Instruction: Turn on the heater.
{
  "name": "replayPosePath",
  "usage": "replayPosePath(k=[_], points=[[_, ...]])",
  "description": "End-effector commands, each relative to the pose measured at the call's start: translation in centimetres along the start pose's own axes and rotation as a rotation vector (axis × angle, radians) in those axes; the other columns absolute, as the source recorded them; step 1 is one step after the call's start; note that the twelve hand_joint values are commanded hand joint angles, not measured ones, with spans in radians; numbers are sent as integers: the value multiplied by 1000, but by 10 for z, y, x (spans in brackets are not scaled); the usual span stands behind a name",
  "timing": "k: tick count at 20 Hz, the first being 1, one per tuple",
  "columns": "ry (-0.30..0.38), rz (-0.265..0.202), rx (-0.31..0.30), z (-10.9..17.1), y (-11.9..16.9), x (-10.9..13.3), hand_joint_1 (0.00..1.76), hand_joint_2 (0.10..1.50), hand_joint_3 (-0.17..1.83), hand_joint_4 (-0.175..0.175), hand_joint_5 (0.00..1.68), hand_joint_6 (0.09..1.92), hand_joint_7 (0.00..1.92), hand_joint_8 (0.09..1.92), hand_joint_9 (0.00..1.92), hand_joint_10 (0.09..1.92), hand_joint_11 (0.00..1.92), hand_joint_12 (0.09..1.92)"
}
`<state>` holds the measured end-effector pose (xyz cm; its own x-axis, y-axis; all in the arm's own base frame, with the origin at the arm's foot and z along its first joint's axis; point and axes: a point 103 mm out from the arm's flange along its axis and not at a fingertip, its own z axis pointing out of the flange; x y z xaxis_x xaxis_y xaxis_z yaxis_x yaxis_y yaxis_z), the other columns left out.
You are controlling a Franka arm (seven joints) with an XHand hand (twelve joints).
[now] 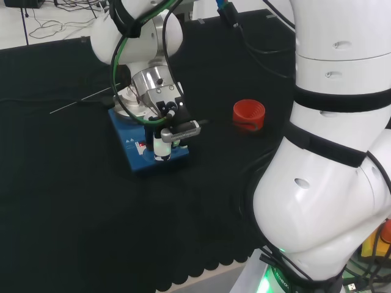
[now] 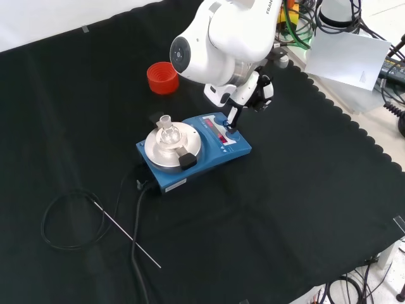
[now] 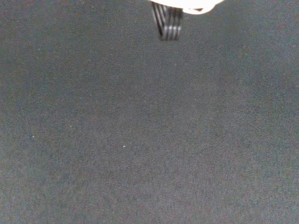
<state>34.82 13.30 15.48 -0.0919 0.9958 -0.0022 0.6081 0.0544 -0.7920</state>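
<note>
In the front view, a thin grey rod (image 2: 126,233) and a looped black cable (image 2: 66,218) lie nearest on the black cloth of the desk (image 2: 285,221). Behind them sits the blue box-shaped heater (image 2: 218,149) with its round silver top plate (image 2: 172,147), which carries a small clear glass vessel (image 2: 167,132). The black and white hand (image 2: 243,104) comes down at the heater's front panel, one finger (image 2: 231,121) straight and touching the panel. Farther back stands a red ribbed ring (image 2: 162,77).
</note>
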Motion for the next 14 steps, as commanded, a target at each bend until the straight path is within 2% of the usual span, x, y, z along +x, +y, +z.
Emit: replayPosePath(k=[1,5,14], points=[[-3,2,5,2,1,3,1444,711,1040,-53,293,395,1629,1700,1683,1657,1345,1418],[9,-13,-11,-3,-3,-5,1444,711,1041,-54,301,398,1630,1700,1684,1657,1345,1418],[23,-1,-61,-26,-22,-14,1444,710,1043,-55,310,408,1632,1697,1684,1657,1345,1419]])
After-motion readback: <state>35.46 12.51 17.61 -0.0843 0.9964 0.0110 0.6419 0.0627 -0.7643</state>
